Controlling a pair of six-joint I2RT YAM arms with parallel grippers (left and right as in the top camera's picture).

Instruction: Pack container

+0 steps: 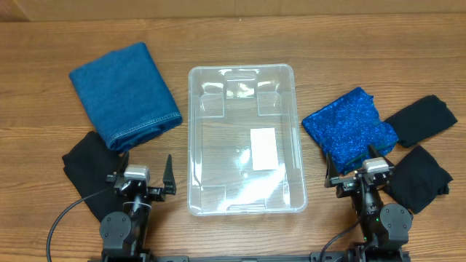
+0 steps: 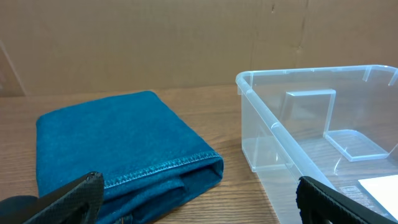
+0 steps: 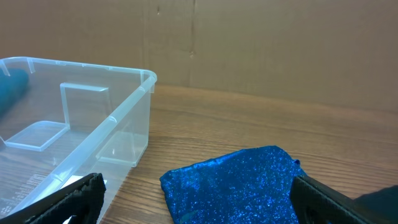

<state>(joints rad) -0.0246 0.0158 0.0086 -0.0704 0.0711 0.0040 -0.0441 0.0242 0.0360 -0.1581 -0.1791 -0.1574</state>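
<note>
The clear plastic container (image 1: 244, 138) stands in the middle of the table with nothing in it but a white label (image 1: 263, 148) on its base. It also shows in the left wrist view (image 2: 323, 130) and the right wrist view (image 3: 81, 124). Folded blue denim (image 1: 125, 93) lies to its left, also in the left wrist view (image 2: 121, 146). A sparkly blue cloth (image 1: 349, 125) lies to its right, also in the right wrist view (image 3: 233, 186). My left gripper (image 1: 143, 175) is open and empty near the container's front left corner. My right gripper (image 1: 360, 171) is open and empty in front of the sparkly cloth.
A black cloth (image 1: 91, 169) lies by the left arm. Two black cloths (image 1: 422, 120) (image 1: 419, 178) lie at the right. A cardboard wall (image 2: 186, 43) stands behind the table.
</note>
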